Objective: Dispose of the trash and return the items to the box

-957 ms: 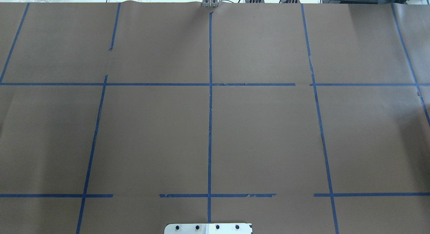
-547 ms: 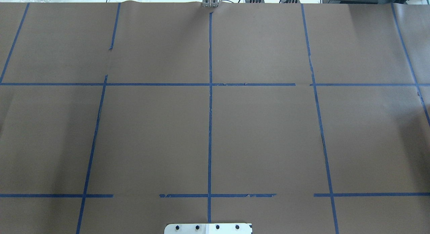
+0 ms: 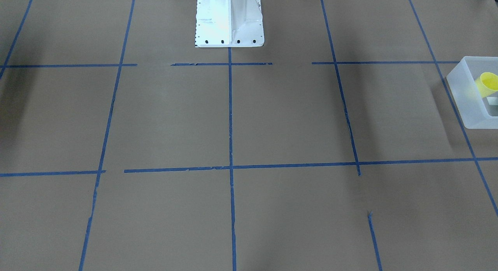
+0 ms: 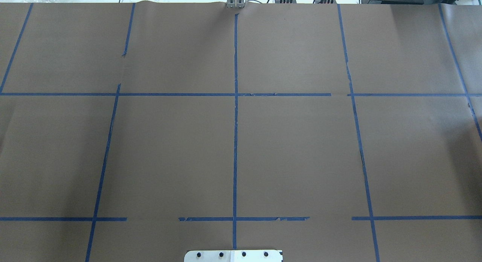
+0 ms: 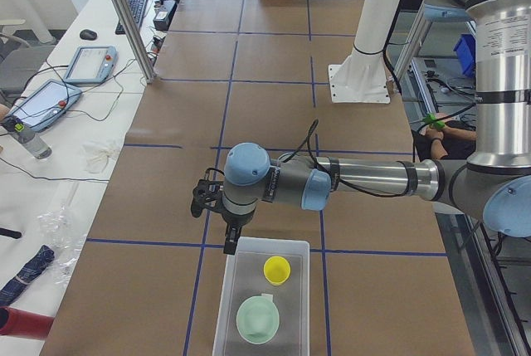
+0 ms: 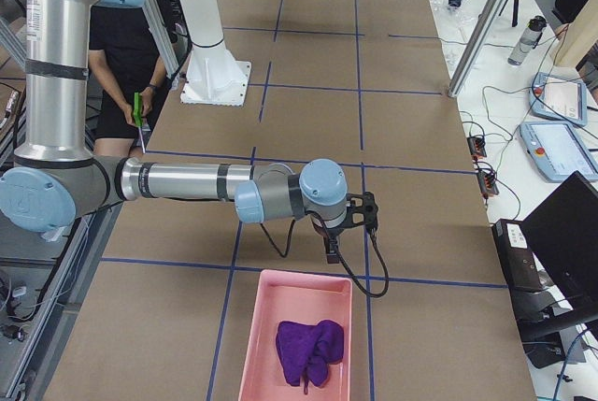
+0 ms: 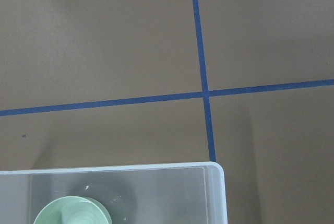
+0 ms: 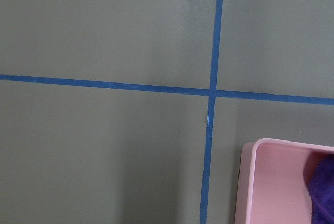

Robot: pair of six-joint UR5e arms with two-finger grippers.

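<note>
Left tool (image 5: 230, 246): hangs fingers-down at the rim of the box (image 5: 221, 314), over the corner of its end that faces the middle of the table (image 4: 301, 149). I cannot tell whether it is released or clenched (only the side camera catches it). The box rests on the table at my left end.

Items, both inside the box:
- yellow cup (image 5: 276, 270): near the tool's end of the box, just beside and below the tool, apart from it. I cannot say if it is upright or tilted.
- mint-green bowl (image 5: 257, 320): mouth up, farther from the tool than the cup, toward the table's end. My left wrist camera shows only its edge, inside the box wall.

Right tool (image 6: 330, 251): over bare table, just short of the rim of the pink tray (image 6: 250, 345). Again I cannot tell its state. A purple cloth (image 6: 308, 350) lies bunched in the tray.
</note>
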